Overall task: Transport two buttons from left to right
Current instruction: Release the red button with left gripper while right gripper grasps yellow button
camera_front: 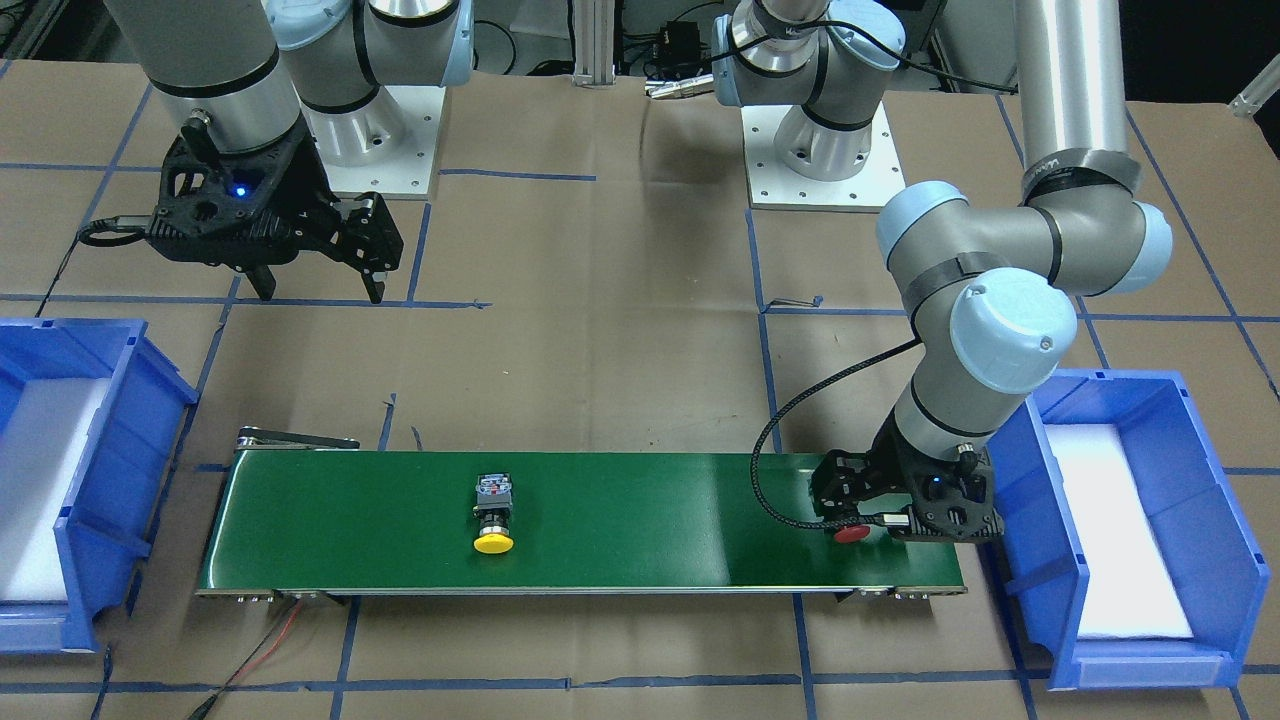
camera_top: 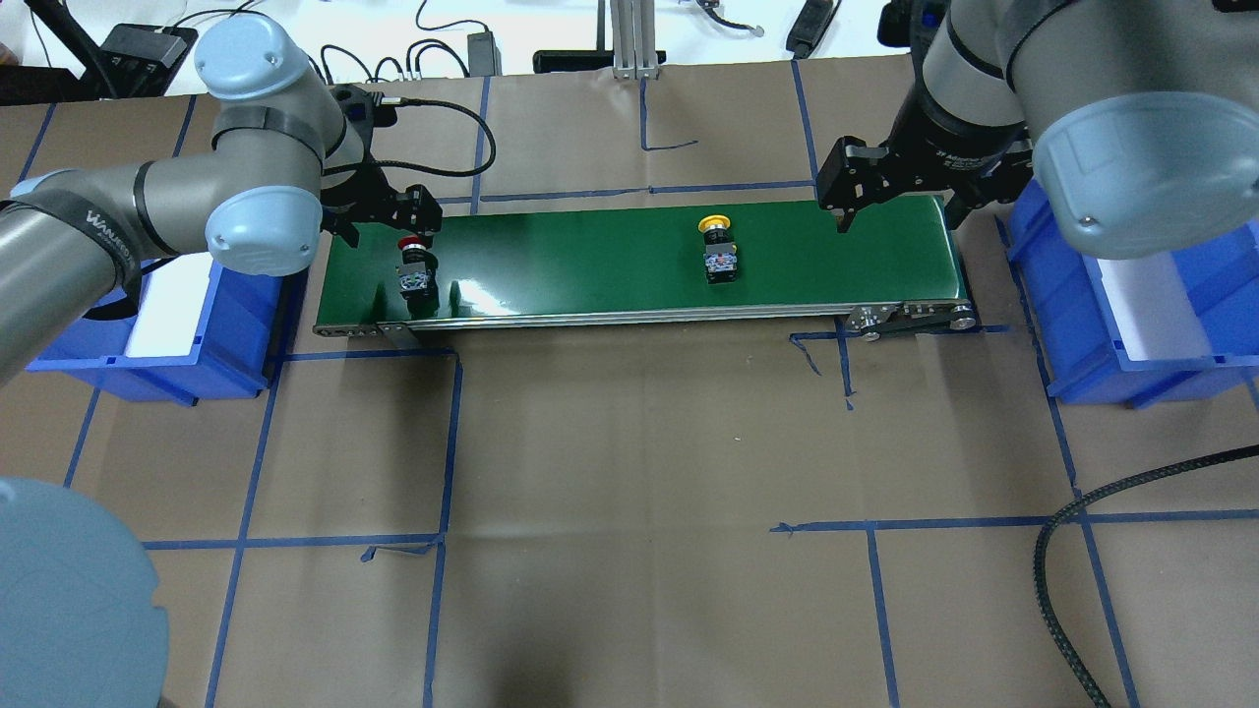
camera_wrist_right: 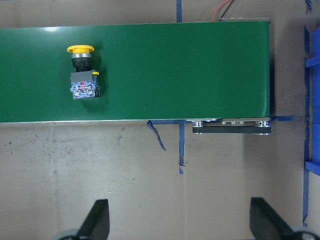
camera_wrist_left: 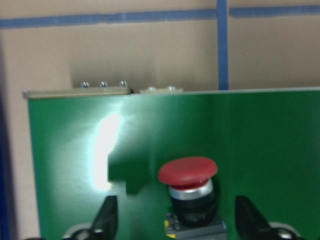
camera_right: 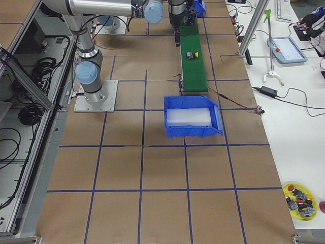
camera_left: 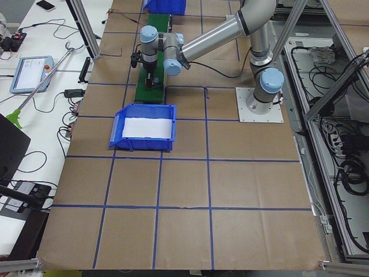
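Left end effector (camera_wrist_left: 176,200) sits low over the left end of the green belt (camera_top: 590,261). Its fingers (camera_wrist_left: 107,217) are spread wide on either side of the red button (camera_wrist_left: 187,172), with a gap on both sides, so it grips nothing. That button lies on its side, cap pointing away from the robot. The yellow button (camera_top: 718,251) lies the same way about midway along the belt, well apart from both arms. The right end effector (camera_wrist_right: 180,210), equally wide and holding nothing, hangs high near the belt's right end.

From across the surface (camera_top: 639,472), the left wrist hides the red button's body and only the cap shows. The wrist view cuts off its contact block.

A strip of belt separates the red cap from the far long edge. The left blue bin (camera_top: 148,374) and the right blue bin (camera_top: 1131,379) stand just beyond the belt's ends.
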### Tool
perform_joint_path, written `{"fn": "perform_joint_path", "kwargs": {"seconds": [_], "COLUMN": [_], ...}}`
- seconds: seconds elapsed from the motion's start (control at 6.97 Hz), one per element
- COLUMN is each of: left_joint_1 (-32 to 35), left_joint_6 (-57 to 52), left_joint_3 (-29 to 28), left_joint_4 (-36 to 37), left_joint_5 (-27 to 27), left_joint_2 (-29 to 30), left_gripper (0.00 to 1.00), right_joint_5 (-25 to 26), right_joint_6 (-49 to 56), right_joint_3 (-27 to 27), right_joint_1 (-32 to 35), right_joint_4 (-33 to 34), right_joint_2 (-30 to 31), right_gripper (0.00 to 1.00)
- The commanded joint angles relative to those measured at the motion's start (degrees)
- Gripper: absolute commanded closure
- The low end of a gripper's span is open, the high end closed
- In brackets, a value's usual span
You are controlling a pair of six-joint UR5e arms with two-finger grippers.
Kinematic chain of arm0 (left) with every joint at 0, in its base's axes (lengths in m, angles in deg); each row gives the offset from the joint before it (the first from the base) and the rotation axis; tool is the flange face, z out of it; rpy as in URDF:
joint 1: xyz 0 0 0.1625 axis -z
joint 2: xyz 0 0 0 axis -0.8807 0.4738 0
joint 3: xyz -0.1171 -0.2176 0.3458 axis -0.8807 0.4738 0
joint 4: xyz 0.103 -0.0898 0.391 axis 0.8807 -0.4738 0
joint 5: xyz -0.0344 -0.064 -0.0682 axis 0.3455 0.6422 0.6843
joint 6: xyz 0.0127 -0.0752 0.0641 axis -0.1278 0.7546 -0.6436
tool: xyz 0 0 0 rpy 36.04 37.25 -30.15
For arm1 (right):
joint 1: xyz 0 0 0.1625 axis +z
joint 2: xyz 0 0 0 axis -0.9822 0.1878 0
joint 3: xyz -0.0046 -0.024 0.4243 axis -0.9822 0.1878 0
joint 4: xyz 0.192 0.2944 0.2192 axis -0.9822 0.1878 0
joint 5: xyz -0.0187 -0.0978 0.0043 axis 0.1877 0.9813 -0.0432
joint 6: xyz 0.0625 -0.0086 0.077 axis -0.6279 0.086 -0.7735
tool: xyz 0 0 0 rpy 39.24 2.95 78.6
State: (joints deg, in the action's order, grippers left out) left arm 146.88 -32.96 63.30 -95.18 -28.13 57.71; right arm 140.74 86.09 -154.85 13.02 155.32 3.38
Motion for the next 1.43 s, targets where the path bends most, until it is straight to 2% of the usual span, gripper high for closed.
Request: {"fn": "perform_joint_path", "kwargs": {"seconds": [0.0,0.29,0.57,1.0,1.15,1.29], "left_joint_1": [0.4,0.6,0.7,1.5,1.8,1.8], "left_joint_6": [-0.1,0.2,0.8,2.2,2.3,2.2], "left_joint_3": [-6.8,-7.9,-5.8,-3.7,-1.4,0.0], "left_joint_4": [-14.0,-25.8,-31.6,-32.3,-31.6,-28.8], "left_joint_5": [0.0,0.2,0.2,0.1,0.0,-0.2], "left_joint_2": [-4.5,-10.9,-17.5,-20.8,-22.3,-22.7], "left_gripper": [0.00,0.00,0.00,0.00,0.00,0.00], "right_joint_5": [0.1,0.2,0.3,0.2,0.3,0.3], "right_joint_6": [0.0,0.0,0.0,0.3,0.8,1.0], "right_joint_3": [0.0,0.0,0.0,-0.4,-0.4,-0.2], "right_joint_1": [0.1,0.0,0.0,0.1,-0.1,-0.3], "right_joint_4": [0.0,0.0,0.0,1.0,1.2,4.4], "right_joint_2": [0.0,0.0,0.0,-1.0,-3.7,-6.4], "right_gripper": [0.00,0.00,0.00,0.00,0.00,0.00]}}
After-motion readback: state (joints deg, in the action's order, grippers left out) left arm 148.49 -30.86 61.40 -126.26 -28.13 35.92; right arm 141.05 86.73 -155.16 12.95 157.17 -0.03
